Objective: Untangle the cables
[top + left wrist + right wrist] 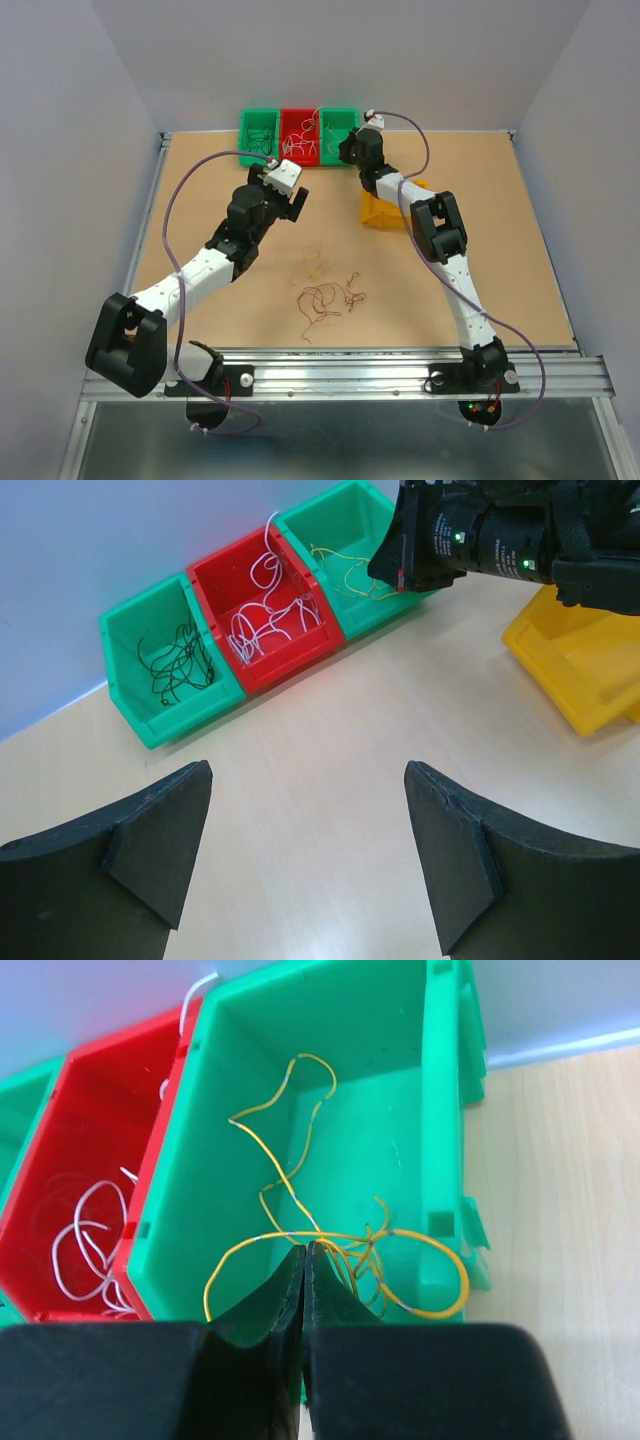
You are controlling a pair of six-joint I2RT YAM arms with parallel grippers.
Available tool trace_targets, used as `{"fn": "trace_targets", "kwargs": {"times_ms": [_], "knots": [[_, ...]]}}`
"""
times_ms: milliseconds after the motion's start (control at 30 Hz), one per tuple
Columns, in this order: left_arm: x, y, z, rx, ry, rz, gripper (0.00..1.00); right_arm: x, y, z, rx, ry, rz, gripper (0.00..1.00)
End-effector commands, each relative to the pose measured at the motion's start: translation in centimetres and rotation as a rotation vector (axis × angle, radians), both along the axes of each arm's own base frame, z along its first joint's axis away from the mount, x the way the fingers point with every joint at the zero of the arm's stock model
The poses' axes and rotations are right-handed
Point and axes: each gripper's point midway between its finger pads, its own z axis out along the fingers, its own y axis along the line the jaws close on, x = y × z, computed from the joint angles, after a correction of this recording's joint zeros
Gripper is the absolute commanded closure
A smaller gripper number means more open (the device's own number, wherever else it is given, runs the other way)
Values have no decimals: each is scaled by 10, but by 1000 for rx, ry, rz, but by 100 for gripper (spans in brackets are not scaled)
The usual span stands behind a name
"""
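A tangle of thin red and dark brown cables (325, 296) lies on the table near the front, with a pale loose wire (313, 262) just behind it. My left gripper (297, 204) hovers behind the tangle; in the left wrist view it (308, 780) is open and empty over bare table. My right gripper (350, 148) is at the right green bin (340, 124). In the right wrist view it (305, 1250) is shut with a yellow wire (290, 1175) caught at its tips, above several yellow wires in that bin (440, 1110).
Three bins stand in a row at the table's back edge: a green one with dark wires (170, 665), a red one with white wires (265, 620), and the green one with yellow wires (345, 565). A yellow bin (580, 670) lies under the right arm.
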Motion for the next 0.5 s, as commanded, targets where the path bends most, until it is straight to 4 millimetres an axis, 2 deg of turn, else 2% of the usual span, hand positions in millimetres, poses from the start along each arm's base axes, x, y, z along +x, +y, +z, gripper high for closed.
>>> {"fn": "trace_targets", "kwargs": {"times_ms": [0, 333, 367, 400, 467], "knots": [[7, -1, 27, -25, -64, 4, 11, 18, 7, 59, 75, -164, -13, 99], [9, 0, 25, -19, -62, 16, 11, 35, 3, 91, 95, -349, -31, 99], [9, 0, 25, -18, -60, 16, 11, 34, 4, 95, 96, -359, -20, 92], [9, 0, 24, -19, -58, 16, 11, 32, 7, 96, 93, -359, 1, 72], [8, 1, 25, -18, -60, 15, 11, 21, 11, 108, 91, -370, 38, 59]]}}
